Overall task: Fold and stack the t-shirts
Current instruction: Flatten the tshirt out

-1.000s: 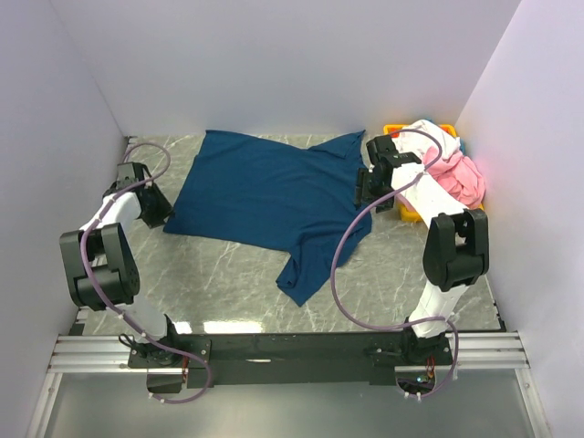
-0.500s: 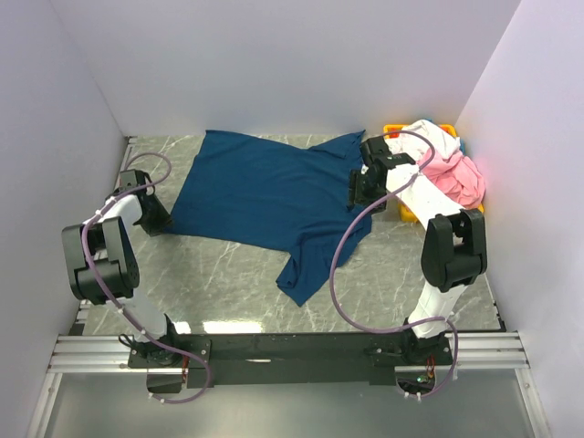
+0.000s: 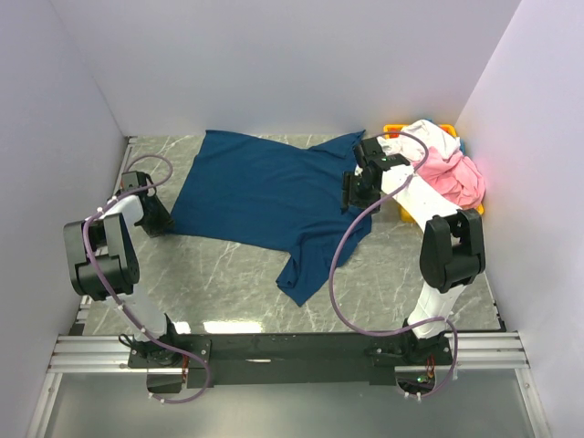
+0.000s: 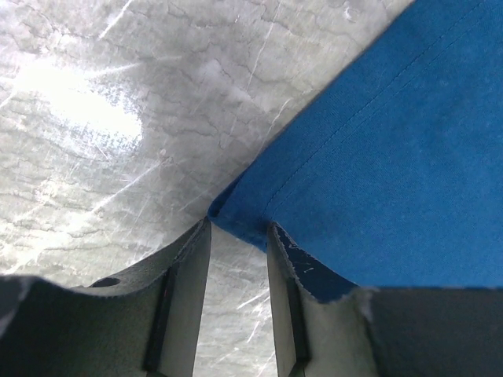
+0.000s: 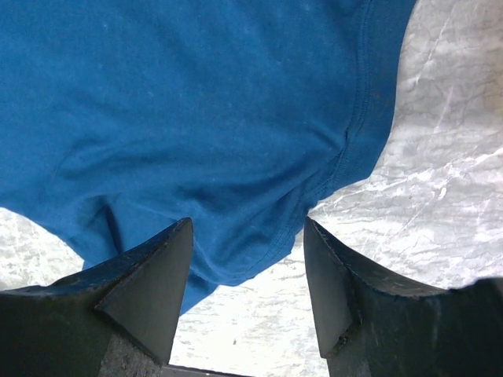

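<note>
The dark navy t-shirt [image 3: 269, 192] lies spread on the marble table, plain side up, with one part trailing toward the front. My left gripper [image 3: 153, 217] is low at its near-left corner. In the left wrist view the corner [image 4: 236, 216] sits at the tips of my narrowly open left gripper [image 4: 238, 229], with bare table showing between the fingers. My right gripper [image 3: 356, 190] hovers partly open over the shirt's right edge [image 5: 236, 141], its tips [image 5: 247, 228] above the hem. The pink shirt [image 3: 459, 178] and the white shirt [image 3: 429, 137] lie heaped at the far right.
A yellow plastic bin [image 3: 396, 130] holds the pink and white heap in the far right corner. White walls close in the table on the left, back and right. Bare marble [image 3: 210, 274] shows in front of the navy shirt.
My right gripper has moved slightly left over the navy shirt's right edge. My left gripper has shifted slightly nearer to the shirt's near-left corner.
</note>
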Action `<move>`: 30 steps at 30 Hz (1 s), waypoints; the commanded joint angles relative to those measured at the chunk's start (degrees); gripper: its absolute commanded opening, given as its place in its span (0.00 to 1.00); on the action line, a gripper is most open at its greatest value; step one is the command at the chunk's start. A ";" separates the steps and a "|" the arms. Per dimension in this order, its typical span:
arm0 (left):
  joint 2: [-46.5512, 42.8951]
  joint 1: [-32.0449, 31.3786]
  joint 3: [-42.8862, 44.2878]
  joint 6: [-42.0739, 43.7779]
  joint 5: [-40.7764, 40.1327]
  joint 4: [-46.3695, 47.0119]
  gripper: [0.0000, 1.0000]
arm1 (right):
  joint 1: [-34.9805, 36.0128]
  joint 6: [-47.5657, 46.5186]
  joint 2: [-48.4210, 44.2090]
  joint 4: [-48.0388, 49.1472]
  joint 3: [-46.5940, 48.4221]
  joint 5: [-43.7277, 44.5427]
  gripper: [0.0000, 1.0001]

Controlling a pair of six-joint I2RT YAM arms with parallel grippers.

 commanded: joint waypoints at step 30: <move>6.89 0.68 4.28 1.00 7.82 1.67 0.00 | 17.48 8.67 -12.83 4.83 -24.57 -3.06 0.63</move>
